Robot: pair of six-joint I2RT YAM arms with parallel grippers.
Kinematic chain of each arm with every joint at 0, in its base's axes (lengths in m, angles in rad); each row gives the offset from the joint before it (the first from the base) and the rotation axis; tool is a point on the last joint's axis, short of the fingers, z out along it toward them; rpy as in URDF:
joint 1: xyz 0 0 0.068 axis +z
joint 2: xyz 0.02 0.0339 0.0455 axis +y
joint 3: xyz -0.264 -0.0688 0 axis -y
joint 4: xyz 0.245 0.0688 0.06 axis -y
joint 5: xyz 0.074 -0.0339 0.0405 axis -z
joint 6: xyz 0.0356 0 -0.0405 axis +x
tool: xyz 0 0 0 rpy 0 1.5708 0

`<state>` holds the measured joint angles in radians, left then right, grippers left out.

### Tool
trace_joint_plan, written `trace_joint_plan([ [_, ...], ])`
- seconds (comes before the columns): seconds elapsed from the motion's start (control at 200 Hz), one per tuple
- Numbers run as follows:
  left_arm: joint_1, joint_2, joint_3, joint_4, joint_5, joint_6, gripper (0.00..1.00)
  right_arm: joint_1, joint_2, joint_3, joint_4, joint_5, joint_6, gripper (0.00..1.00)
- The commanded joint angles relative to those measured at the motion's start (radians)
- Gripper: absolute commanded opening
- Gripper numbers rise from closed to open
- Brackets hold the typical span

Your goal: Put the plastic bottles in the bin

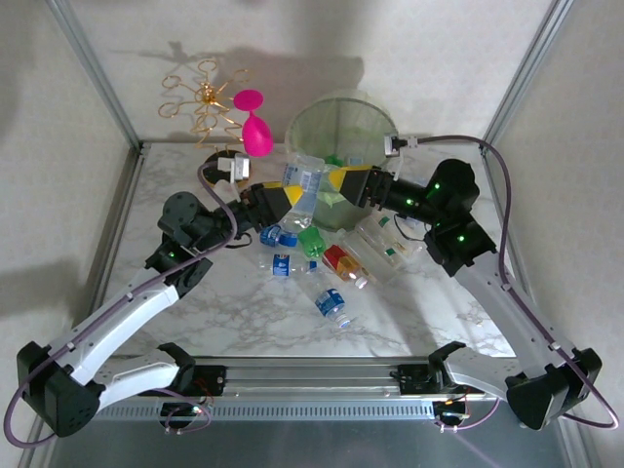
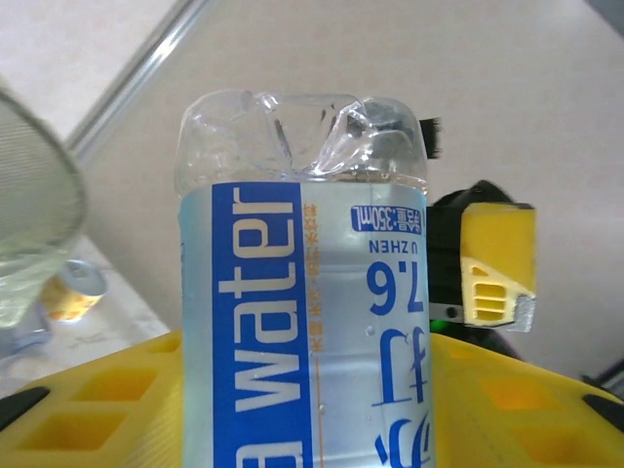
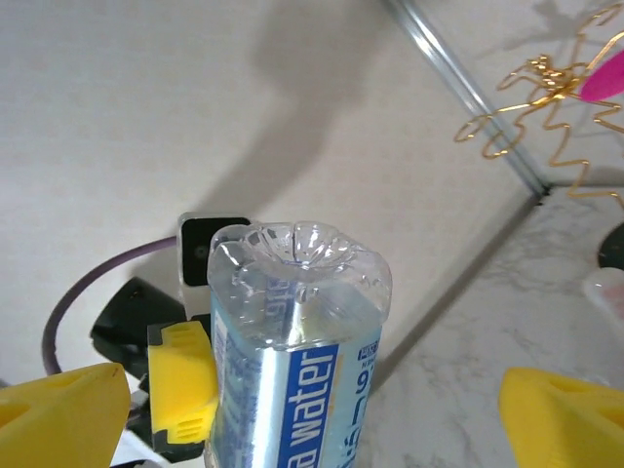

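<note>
Bottle carry, upper centre.
Left gripper (image 1: 290, 199) clamps the water bottle (image 1: 304, 183); right gripper (image 1: 339, 183) stands apart. Clear the bin (image 1: 363, 115) rim before release.

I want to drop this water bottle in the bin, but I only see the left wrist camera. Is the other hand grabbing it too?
Observer: No. The right wrist camera shows the right hand open, with one finger on each side of the water bottle, neither touching it.
Child: Where is the bin?
Observer: From above, the bin stands just behind the bottle, which looks short of its opening.
Child: Are there more bottles?
Observer: Yes. A heap of bottles lies on the table, and one bottle lies alone, closer to the near edge.
</note>
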<state>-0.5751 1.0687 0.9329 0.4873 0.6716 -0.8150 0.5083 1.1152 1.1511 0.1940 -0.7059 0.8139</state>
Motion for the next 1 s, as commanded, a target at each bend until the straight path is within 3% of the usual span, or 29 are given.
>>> trace_joint_plan([
  [0.0,-0.025,0.025,0.014,0.196,0.077,-0.103,0.46,0.002,0.017,-0.035,0.222,-0.09,0.119,0.99],
  [0.24,-0.062,0.052,0.024,0.266,0.072,-0.166,0.47,0.005,0.023,-0.078,0.434,-0.138,0.208,0.97],
  [0.541,-0.091,0.11,0.057,0.294,0.073,-0.187,0.47,0.019,0.042,-0.085,0.458,-0.139,0.193,0.88],
  [0.711,-0.097,0.131,0.075,0.271,0.069,-0.179,0.47,0.021,0.043,-0.078,0.428,-0.131,0.161,0.72],
  [0.841,-0.1,0.136,0.082,0.262,0.065,-0.171,0.47,0.023,0.047,-0.083,0.437,-0.13,0.172,0.65],
  [0.996,-0.106,0.146,0.097,0.218,0.066,-0.144,0.59,0.024,0.041,-0.081,0.427,-0.109,0.168,0.56],
])
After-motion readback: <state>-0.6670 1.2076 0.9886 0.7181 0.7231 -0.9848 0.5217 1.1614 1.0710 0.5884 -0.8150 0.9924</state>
